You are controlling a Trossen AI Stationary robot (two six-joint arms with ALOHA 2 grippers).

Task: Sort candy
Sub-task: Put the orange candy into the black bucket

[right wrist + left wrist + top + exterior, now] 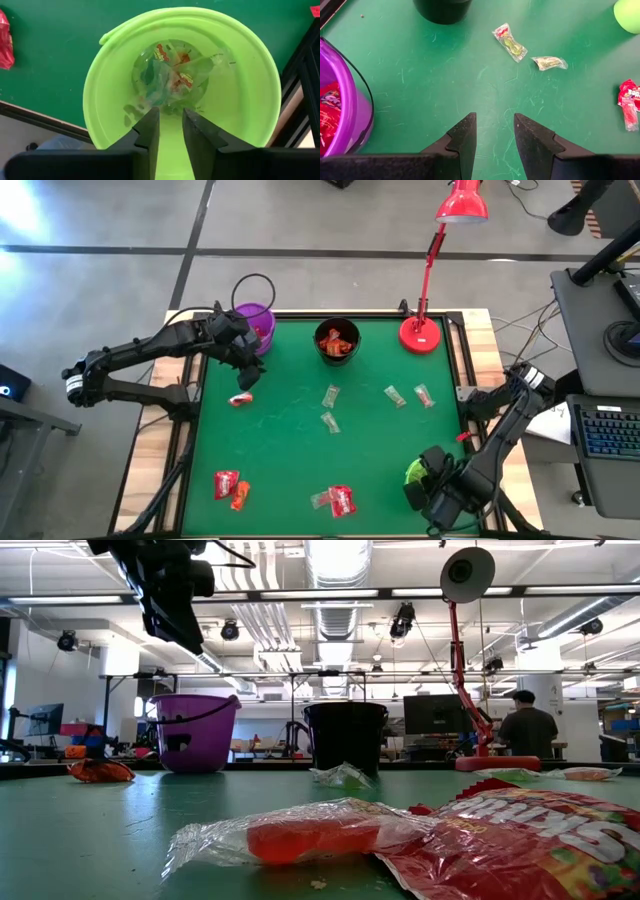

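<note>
Small wrapped candies lie loose on the green table: clear greenish ones [330,395] [396,395] [510,42] in the middle, a red-orange one [240,398] by the left gripper, and red and orange ones [227,483] [340,500] near the near edge. My left gripper [245,375] [495,125] hovers open and empty beside the purple cup [255,320], which holds red candy [327,110]. My right gripper [428,480] [170,125] hangs open over the green cup [240,45], above the clear-wrapped candies [167,75] on its bottom.
A black cup [337,340] with orange candy stands at the far edge. The red desk lamp's base [420,332] sits at the far right corner. In the low view, a clear-wrapped red sweet [300,835] and a red packet [520,840] lie close to the camera. A person [528,730] stands far behind.
</note>
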